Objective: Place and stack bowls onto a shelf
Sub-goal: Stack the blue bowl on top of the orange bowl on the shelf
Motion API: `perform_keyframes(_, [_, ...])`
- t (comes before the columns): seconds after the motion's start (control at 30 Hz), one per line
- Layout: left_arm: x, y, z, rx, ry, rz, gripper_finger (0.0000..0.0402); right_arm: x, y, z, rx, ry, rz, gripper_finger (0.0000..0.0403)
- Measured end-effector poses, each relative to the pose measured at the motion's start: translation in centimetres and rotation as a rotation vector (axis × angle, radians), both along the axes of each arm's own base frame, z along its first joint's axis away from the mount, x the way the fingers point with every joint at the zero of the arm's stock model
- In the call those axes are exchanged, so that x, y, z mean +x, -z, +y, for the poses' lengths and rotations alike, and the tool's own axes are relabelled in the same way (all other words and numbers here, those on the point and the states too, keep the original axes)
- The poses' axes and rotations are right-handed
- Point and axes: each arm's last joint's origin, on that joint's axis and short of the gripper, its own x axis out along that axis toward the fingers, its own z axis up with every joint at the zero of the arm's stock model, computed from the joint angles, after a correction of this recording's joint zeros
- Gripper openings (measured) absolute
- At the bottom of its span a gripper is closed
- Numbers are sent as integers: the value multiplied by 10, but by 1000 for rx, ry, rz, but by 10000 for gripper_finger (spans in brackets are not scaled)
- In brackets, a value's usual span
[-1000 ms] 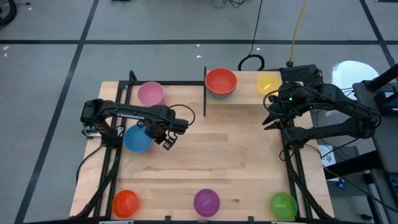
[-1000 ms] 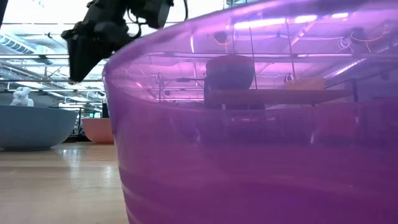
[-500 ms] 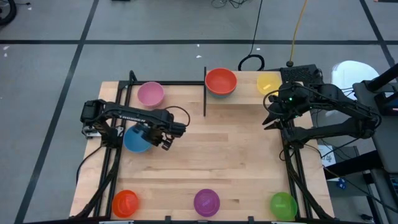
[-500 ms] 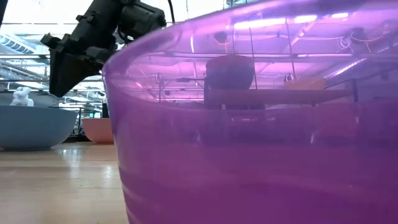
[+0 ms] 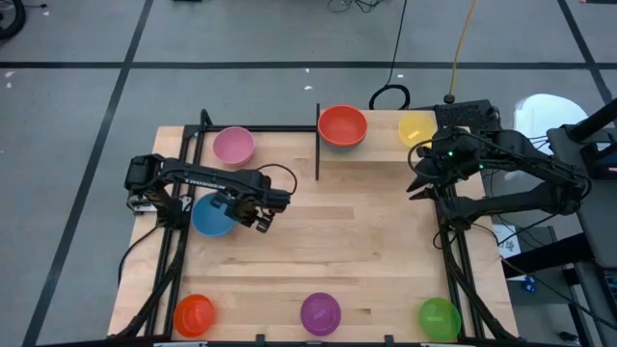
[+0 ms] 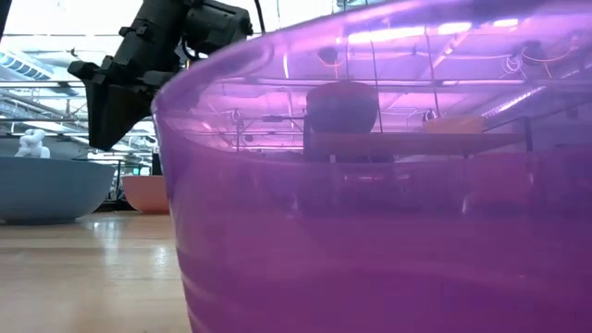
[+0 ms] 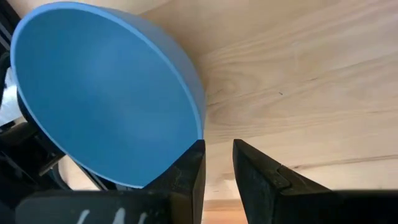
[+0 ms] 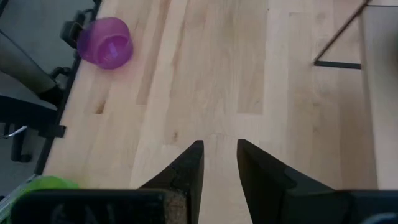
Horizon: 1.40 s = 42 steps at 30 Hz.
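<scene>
A blue bowl (image 5: 210, 216) (image 7: 106, 93) rests on its base at the table's left. My left gripper (image 5: 249, 218) (image 7: 217, 155) hangs above the bowl's right rim, pointing steeply down, its fingers a little apart with nothing between them; in the low view it (image 6: 113, 139) is clear of the table. My right gripper (image 5: 416, 189) (image 8: 219, 152) waits high at the right, open over bare wood. A red bowl (image 5: 342, 126) sits on the shelf (image 5: 386, 149) at the far edge. A pink bowl (image 5: 233, 145) stands far left, a yellow bowl (image 5: 415, 127) far right.
Along the near edge stand an orange bowl (image 5: 194, 314), a purple bowl (image 5: 320, 313) (image 8: 104, 42) and a green bowl (image 5: 439, 318). The purple bowl (image 6: 370, 185) fills most of the low view. A black shelf post (image 5: 317, 145) rises left of the red bowl. The table's middle is bare wood.
My left gripper has come down toward the blue bowl and rolled about its own pointing line. The bowl has stayed where it was.
</scene>
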Motion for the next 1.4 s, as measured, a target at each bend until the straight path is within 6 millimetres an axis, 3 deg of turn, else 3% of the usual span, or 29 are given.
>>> perform_keyframes(0.4, [-13,20,0,8,-24,79,88,-1,1,0,-15,12,10,89])
perform_keyframes(0.67, [-15,39,0,-6,-13,35,88,-1,0,-1,-16,13,10,89])
perform_keyframes(0.83, [-20,54,1,-6,109,-1,87,0,0,-1,-16,13,9,89])
perform_keyframes(0.93, [-23,58,1,-18,162,5,67,0,0,-1,-18,13,2,89])
perform_keyframes(1.07, [-25,58,2,-32,216,16,12,1,0,-1,-19,13,-4,89])
perform_keyframes(1.23, [-27,51,2,-58,263,70,7,1,0,-1,-20,13,-5,89])
perform_keyframes(1.4, [-23,21,4,-44,338,144,6,1,-1,-1,-22,14,-9,89])
